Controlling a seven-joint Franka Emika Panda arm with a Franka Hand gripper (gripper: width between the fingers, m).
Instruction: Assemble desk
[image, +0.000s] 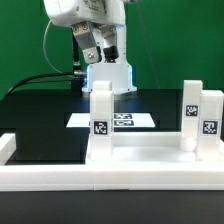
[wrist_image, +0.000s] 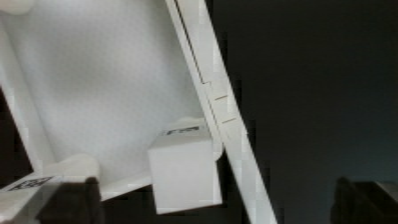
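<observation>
The desk's white tabletop panel (image: 150, 152) lies flat on the black table with leg posts standing up from it. Two leg posts rise at its left end, and two more (image: 189, 112) (image: 209, 125) at its right end, each with a black-and-white tag. My gripper (image: 103, 54) hangs open above and behind the left posts, holding nothing. In the wrist view the rimmed tabletop panel (wrist_image: 98, 90) and two leg posts (wrist_image: 185, 170) lie beneath the open gripper (wrist_image: 214, 197). Its dark fingertips (wrist_image: 54, 198) sit far apart at the frame's edge.
A long white barrier wall (image: 60, 178) runs along the front of the exterior view and turns back at the exterior view's left. The marker board (image: 125, 121) lies flat behind the desk, near the arm's base. Black cables trail at the exterior view's left.
</observation>
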